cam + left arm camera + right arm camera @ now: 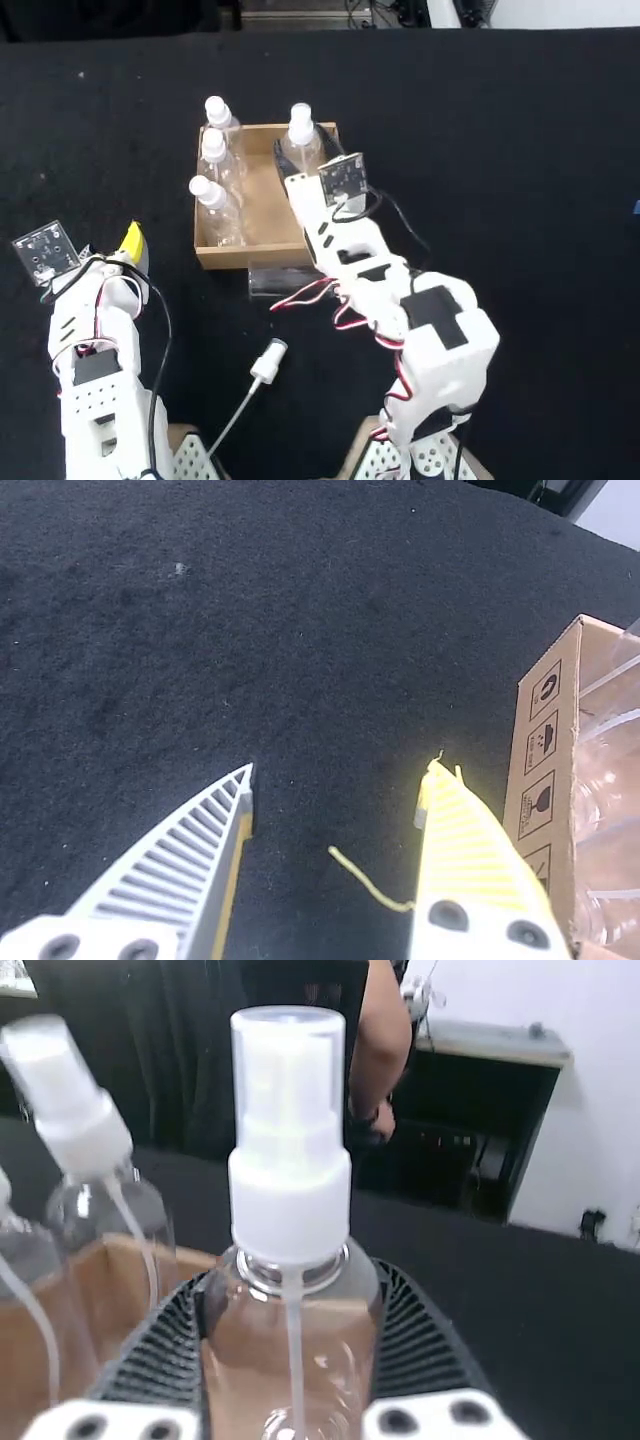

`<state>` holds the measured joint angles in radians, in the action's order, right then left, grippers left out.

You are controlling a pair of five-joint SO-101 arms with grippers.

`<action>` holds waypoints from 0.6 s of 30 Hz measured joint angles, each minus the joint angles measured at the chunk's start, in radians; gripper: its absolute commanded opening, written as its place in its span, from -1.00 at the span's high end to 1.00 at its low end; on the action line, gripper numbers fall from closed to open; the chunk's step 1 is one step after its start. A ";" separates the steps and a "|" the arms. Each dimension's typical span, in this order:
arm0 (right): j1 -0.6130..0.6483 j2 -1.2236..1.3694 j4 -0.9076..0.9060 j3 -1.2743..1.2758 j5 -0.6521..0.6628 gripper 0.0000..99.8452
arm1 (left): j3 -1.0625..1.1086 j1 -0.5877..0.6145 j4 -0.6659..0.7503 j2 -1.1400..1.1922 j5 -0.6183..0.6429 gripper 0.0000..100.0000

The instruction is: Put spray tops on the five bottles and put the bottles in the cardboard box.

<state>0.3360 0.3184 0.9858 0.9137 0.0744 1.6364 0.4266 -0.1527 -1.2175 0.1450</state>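
The cardboard box (262, 252) sits mid-table. Three clear bottles with white spray tops (212, 146) stand along its left side. A fourth topped bottle (300, 126) (288, 1210) stands upright at the box's far right corner, and my right gripper (301, 158) (290, 1360) is shut on its body below the shoulder. One clear bottle without a top (282, 279) lies on its side just in front of the box. A loose spray top (268, 362) with its long tube lies nearer the arms. My left gripper (128, 250) (340, 775) is open and holds nothing, left of the box (545, 740).
Black cloth (520, 150) covers the whole table. The right arm's red and white wires (310, 295) hang over the lying bottle. The other topped bottles stand across the box from the held one. A person and furniture are in the room behind.
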 measured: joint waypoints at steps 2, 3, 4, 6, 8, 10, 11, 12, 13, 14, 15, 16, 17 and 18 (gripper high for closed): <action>0.000 0.032 0.000 0.000 0.000 0.96 | 0.000 0.000 0.000 0.000 0.000 0.51; -0.002 0.040 0.000 -0.002 0.000 0.96 | 0.000 0.000 0.000 0.000 0.000 0.51; -0.002 0.044 0.002 -0.002 0.000 0.96 | 0.000 0.000 0.000 0.000 0.000 0.51; -0.002 0.051 0.002 -0.012 0.000 0.96 | 0.000 0.000 0.000 0.000 0.000 0.51; -0.002 0.052 0.002 -0.028 0.000 0.96 | 0.000 0.000 0.000 0.000 0.000 0.51; -0.002 0.052 0.002 -0.029 0.000 0.96 | 0.000 0.000 0.000 0.000 0.000 0.51; -0.002 0.052 0.002 -0.029 0.000 0.96 | 0.000 0.000 0.000 0.000 0.000 0.51; 0.000 0.052 0.002 -0.029 0.000 0.96 | 0.000 0.000 0.000 0.000 0.000 0.51; 0.002 0.052 0.002 -0.029 0.000 0.95 | 0.000 0.000 0.000 0.000 0.000 0.51; 0.002 0.052 0.002 -0.029 0.000 0.95 | 0.000 0.000 0.000 0.000 0.000 0.51; 0.002 0.052 0.002 -0.029 0.000 0.94 | 0.000 0.000 0.000 0.000 0.000 0.51; 0.002 0.052 0.002 -0.029 0.000 0.91 | 0.000 0.000 0.000 0.000 0.000 0.51; 0.002 0.052 0.002 -0.029 0.000 0.85 | 0.000 0.000 0.000 0.000 0.000 0.51; 0.002 0.052 0.002 -0.029 0.000 0.79 | 0.000 0.000 0.000 0.000 0.000 0.51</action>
<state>0.3376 0.3705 0.9874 0.8846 0.0744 1.6364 0.4266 -0.1527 -1.2175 0.1450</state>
